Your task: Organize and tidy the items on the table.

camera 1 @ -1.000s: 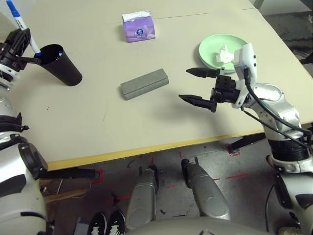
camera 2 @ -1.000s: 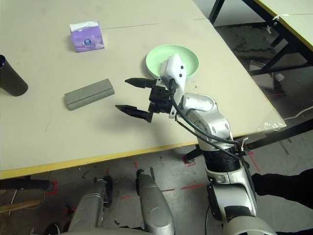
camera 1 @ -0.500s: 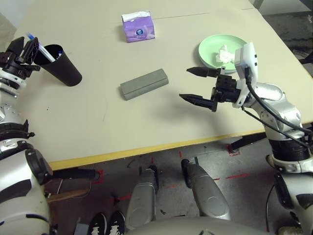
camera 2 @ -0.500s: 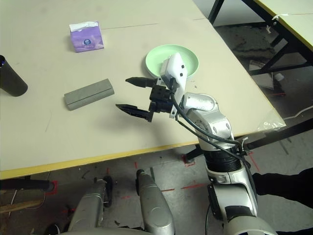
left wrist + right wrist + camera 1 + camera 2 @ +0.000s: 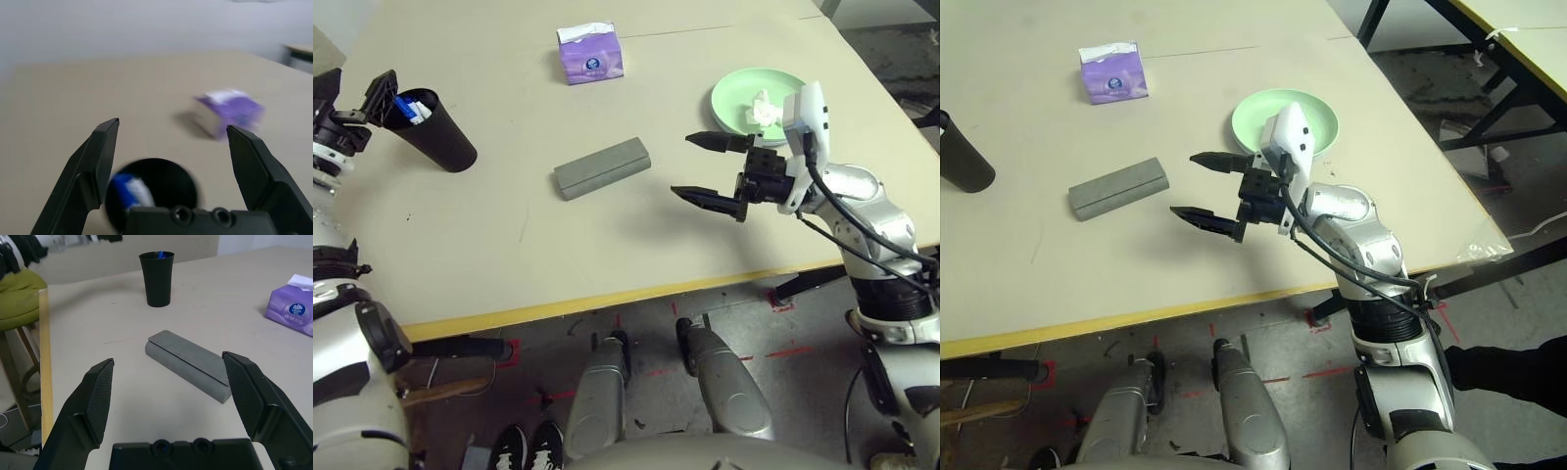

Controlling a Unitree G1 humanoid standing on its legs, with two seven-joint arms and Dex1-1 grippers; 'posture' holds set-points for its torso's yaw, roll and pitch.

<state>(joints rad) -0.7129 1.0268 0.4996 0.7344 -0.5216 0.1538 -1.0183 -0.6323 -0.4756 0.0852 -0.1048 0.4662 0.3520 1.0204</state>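
Observation:
A blue-capped white marker (image 5: 407, 107) rests inside a black cup (image 5: 435, 132) at the far left of the table (image 5: 509, 255). My left gripper (image 5: 360, 102) stands open just beside and above the cup's rim, holding nothing; in its wrist view the marker's cap (image 5: 126, 189) shows in the cup's mouth. The grey glasses case (image 5: 602, 166) lies mid-table. My right gripper (image 5: 685, 168) hovers open to the right of it, empty. A crumpled white tissue (image 5: 764, 108) sits on the green plate (image 5: 739, 93). Sunglasses, the black-capped marker and the blue plate are out of view.
The purple tissue pack (image 5: 590, 54) stands at the back centre. The table's yellow front edge (image 5: 607, 304) runs below both arms, and its right edge lies just beyond the green plate.
My left gripper let go of the blue-capped marker, which dropped from standing up in its fingers into the black cup. The right arm has not moved.

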